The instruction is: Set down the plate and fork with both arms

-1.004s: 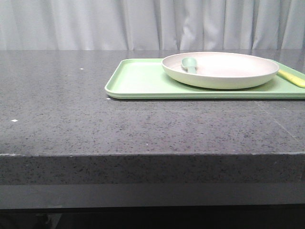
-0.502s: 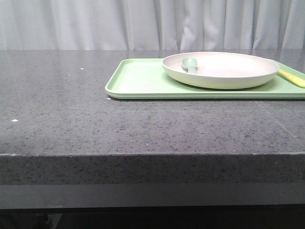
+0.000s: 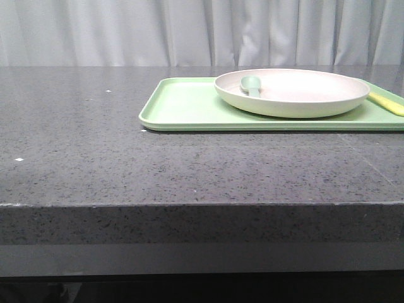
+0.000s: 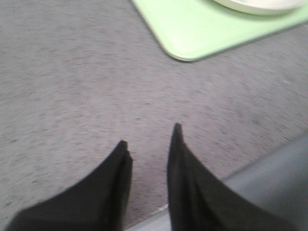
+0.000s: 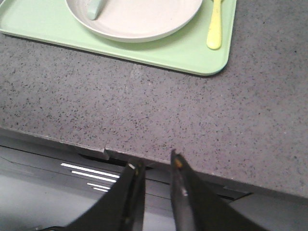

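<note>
Front view: you're looking across the dark speckled counter point(image 3: 95, 145); the light-green tray point(image 3: 183, 107) is lying flat on it toward the right, with the plate point(image 3: 297, 95) sitting on the tray's right half; a pale grey-green spoon point(image 3: 250, 84) is resting inside the plate near its left rim; the yellow fork point(image 3: 386, 103) is lying on the tray just to the right of the plate, running off the edge of the view; neither arm is showing here; a pale curtain point(image 3: 202, 31) is hanging behind.

Left wrist view, and it's blurred: your left gripper point(image 4: 150, 139) is hovering over bare counter, jaws standing a little apart with nothing between them; a rounded corner of the tray is lying well ahead, with a sliver of the plate on it.

Right wrist view: your right gripper point(image 5: 154, 163) is hanging over the counter's front edge, jaws narrow with only a slim gap and gripping nothing; the plate is sitting on the tray with the spoon in it, and the fork is lying beside the plate on the tray, not touching it.
</note>
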Robot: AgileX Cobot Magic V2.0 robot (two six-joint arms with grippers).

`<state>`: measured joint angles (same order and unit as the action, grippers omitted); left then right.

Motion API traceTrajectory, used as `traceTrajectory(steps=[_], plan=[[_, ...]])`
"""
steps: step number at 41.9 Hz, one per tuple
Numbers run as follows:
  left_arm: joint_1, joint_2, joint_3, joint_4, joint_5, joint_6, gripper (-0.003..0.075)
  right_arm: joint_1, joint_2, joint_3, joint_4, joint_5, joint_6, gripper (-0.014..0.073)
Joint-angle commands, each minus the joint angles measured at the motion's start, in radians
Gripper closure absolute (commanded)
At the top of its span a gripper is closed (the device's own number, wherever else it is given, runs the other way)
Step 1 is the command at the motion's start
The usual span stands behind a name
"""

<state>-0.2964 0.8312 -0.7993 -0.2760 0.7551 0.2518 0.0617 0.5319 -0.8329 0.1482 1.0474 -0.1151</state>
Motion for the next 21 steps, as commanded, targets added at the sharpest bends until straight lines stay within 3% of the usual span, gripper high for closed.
traceTrajectory(steps=[1, 4, 9, 21], plan=[[0.031, -0.009, -0.031, 0.046, -0.076, -0.096, 0.065, 0.001, 0.004, -0.023, -0.001, -0.08, 0.009, 0.0446], [0.056, -0.017, -0.031, 0.046, -0.076, -0.096, 0.0729, 0.001, 0.004, -0.023, -0.001, -0.08, 0.021, 0.0533], [0.092, -0.038, -0.031, 0.055, -0.082, -0.096, 0.0738, 0.001, 0.004, -0.023, -0.001, -0.082, 0.023, 0.0692], [0.135, -0.069, -0.031, 0.071, -0.089, -0.096, 0.0738, 0.001, 0.004, -0.023, -0.001, -0.116, 0.023, 0.0685]])
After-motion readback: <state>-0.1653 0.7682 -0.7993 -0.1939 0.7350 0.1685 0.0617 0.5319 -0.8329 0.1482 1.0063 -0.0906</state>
